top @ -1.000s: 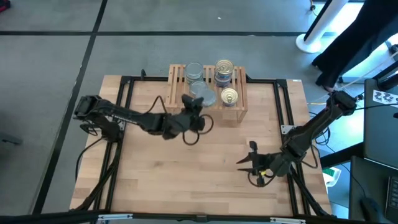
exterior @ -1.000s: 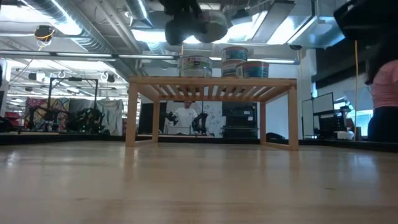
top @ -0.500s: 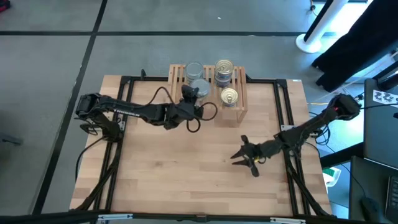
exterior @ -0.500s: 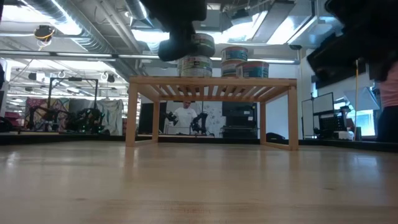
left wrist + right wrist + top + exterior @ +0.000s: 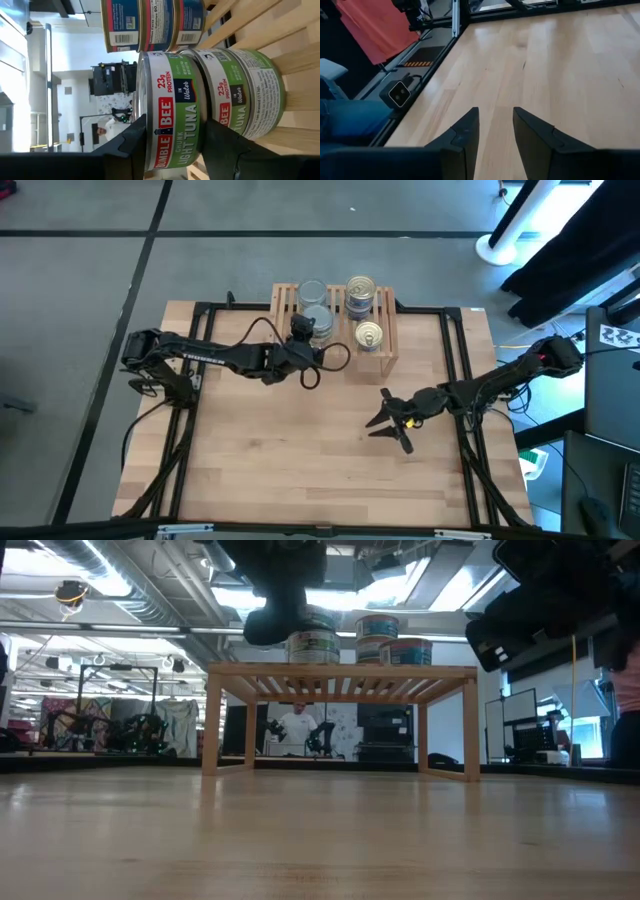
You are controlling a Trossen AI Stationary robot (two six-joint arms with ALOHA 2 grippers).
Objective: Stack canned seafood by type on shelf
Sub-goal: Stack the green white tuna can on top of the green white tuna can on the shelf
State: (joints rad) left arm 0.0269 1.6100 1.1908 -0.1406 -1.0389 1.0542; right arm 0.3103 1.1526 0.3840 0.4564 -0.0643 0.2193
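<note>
The shelf (image 5: 385, 358), a low light-wood rack, stands at the table's far middle. On it are a stack of silver-topped tins (image 5: 312, 292), a stack of gold-topped tins (image 5: 360, 288) and a single gold-topped tin (image 5: 369, 335). My left gripper (image 5: 175, 150) is shut on a green-labelled tuna tin (image 5: 170, 110), which is directly over a stack of two green-labelled tins (image 5: 240, 95) on the slats. Whether the held tin rests on the lower ones I cannot tell. My right gripper (image 5: 383, 423) hangs open over bare table, right of the middle, and touches nothing. My left gripper pinches the tuna tin at its near rim, one finger (image 5: 131, 145) on the top face and the other finger (image 5: 225, 145) at the bottom face. The fingers come nearly level from the table's left side. The tin (image 5: 320, 320) stays level, top up.
Black frame rails (image 5: 455, 360) and cables (image 5: 335, 360) run along the table's sides. The wooden table (image 5: 300, 450) lies open in front of the shelf. Blue-labelled tins (image 5: 150, 22) stand beside the green ones. A person (image 5: 297, 725) shows far behind the shelf.
My left gripper has carried the tuna tin toward the far edge and slightly down, over the silver-topped tins on the shelf, rolling a little. My right gripper has swung from the near right toward the table's middle and far side, sinking a little, still open.
</note>
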